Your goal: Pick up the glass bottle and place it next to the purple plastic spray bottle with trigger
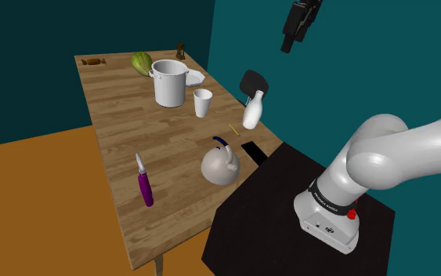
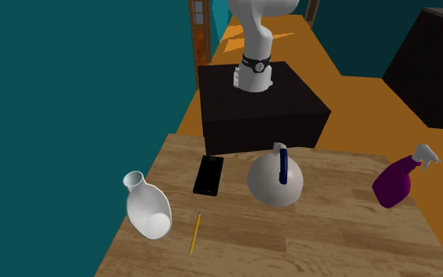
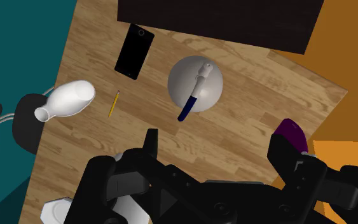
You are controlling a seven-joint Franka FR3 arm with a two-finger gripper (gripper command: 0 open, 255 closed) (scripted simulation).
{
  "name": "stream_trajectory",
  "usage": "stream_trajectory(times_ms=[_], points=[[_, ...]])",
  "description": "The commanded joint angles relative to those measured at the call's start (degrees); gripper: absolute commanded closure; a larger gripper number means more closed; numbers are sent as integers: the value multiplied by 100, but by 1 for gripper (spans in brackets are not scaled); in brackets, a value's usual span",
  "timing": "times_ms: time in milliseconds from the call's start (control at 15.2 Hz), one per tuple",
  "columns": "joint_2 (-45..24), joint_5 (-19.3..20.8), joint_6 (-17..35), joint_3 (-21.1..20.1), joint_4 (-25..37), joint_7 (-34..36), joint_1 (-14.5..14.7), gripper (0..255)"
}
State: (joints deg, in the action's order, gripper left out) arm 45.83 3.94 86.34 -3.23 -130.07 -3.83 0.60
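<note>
A white bottle with a narrow neck stands on the wooden table, near the edge facing the stand. The purple spray bottle lies further along the table, beyond a grey kettle. In the wrist view its purple body peeks out behind one finger. My gripper hangs high above the table, open and holding nothing, roughly over the kettle and well clear of the white bottle.
A black phone and a yellow pencil lie between bottle and kettle. A white pot, cup, bowl and a green lettuce occupy the far end. A black chair stands beside the bottle.
</note>
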Motion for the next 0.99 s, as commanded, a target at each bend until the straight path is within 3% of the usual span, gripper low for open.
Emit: stream_trajectory(times_ms=[0,924], points=[[0,0,0,0,0,0,0,0],[-1474,563,2061,1295,-585,-994,-455,0]])
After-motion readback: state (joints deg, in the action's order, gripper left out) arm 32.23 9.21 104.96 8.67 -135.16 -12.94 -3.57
